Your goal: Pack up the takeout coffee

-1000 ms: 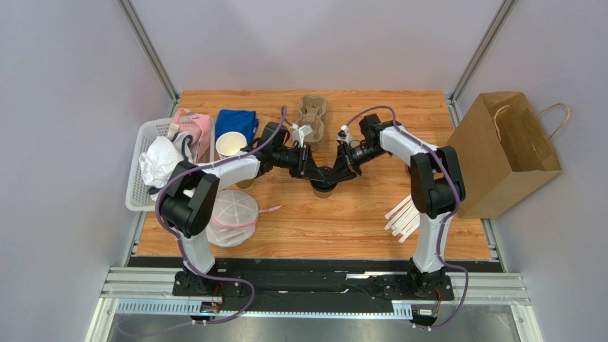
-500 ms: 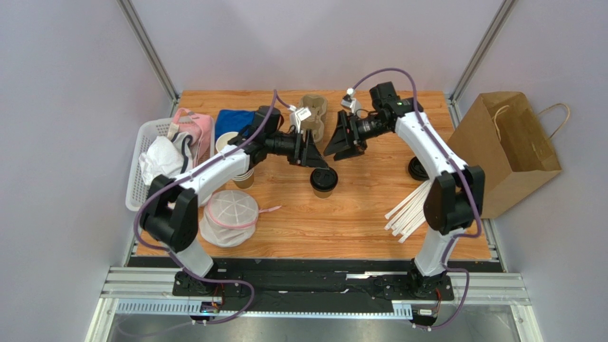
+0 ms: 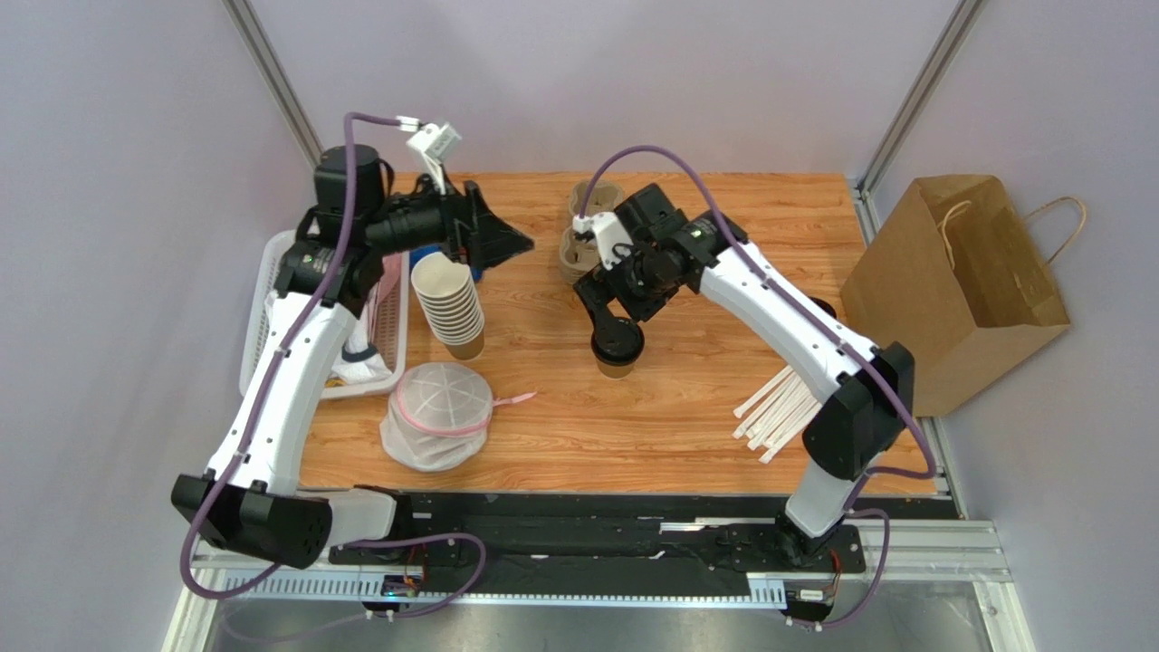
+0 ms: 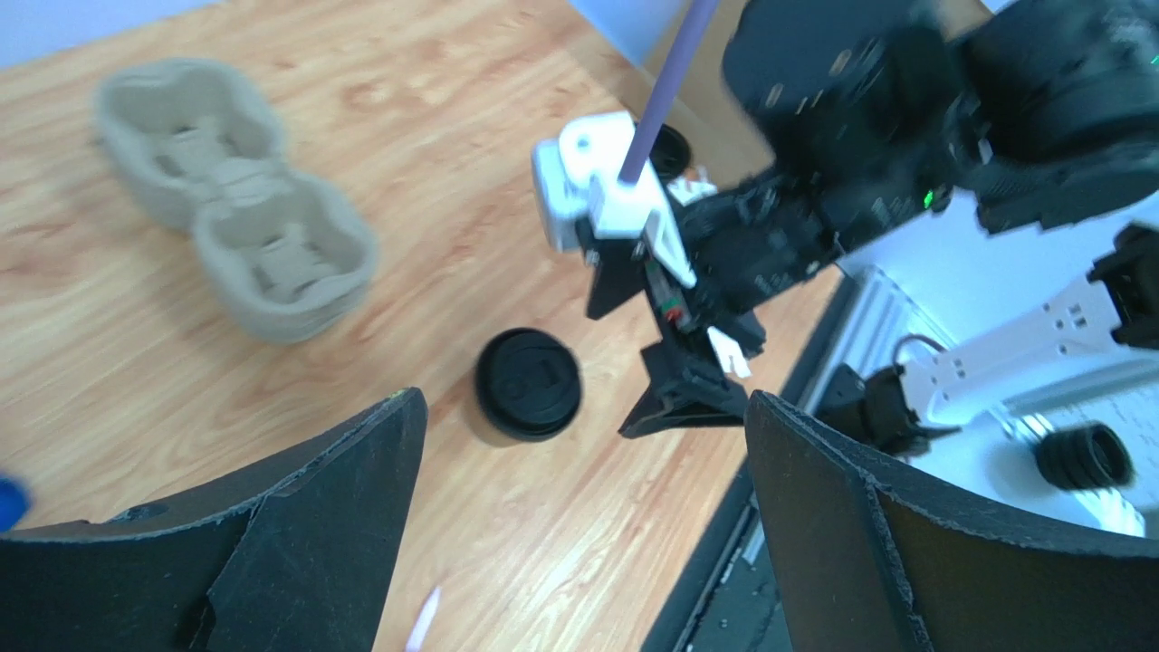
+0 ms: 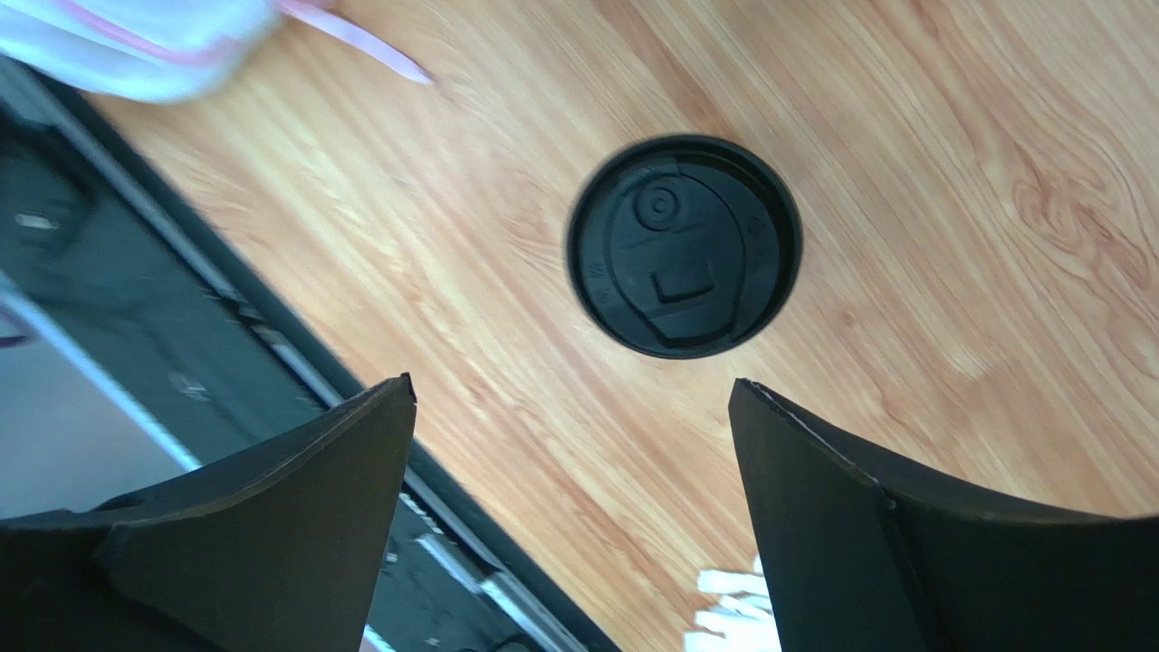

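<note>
The takeout coffee (image 3: 616, 348) stands upright on the table (image 3: 653, 421), lid on, gripped by nobody. The right gripper (image 3: 607, 307) hovers just over it, jaws wide apart, seemingly clear of the lid. The left gripper (image 3: 508, 245), jaws equally wide and empty, hangs beside the stack of paper cups (image 3: 450, 306).

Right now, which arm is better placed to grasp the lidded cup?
Right. The right gripper, open, hangs above the lidded cup; the left gripper, also open, is raised beside the cup stack, farther away.
</note>
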`<state>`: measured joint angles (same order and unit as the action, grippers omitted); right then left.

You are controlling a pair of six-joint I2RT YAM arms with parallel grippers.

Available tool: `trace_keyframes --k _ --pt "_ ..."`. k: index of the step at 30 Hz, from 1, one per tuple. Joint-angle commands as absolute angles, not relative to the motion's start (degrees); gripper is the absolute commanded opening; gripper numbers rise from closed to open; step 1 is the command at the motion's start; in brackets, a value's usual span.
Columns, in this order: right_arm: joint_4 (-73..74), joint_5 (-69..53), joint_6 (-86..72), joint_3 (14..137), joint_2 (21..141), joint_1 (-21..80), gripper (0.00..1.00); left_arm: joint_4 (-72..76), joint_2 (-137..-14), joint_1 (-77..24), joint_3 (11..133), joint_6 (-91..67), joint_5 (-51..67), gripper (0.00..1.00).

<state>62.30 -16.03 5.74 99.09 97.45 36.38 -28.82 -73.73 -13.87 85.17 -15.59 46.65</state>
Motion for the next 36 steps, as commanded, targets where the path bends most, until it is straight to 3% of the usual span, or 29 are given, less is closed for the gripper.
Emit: trace_keyframes --k 1,12,36 --pt "65.8 -2.6 10.6 101.7 101.3 38.6 0.92 -37.9 -70.7 -9.2 88.8 -10.4 47.3 0.96" --pt "63.9 -2.5 10.0 102.4 106.5 38.8 0.92 -41.1 -63.9 -4.8 83.6 -10.1 47.8 0.96" --pt "61.4 -2.8 10.0 102.4 112.3 40.0 0.9 -35.0 -64.8 -2.1 79.7 -17.7 51.7 0.95"
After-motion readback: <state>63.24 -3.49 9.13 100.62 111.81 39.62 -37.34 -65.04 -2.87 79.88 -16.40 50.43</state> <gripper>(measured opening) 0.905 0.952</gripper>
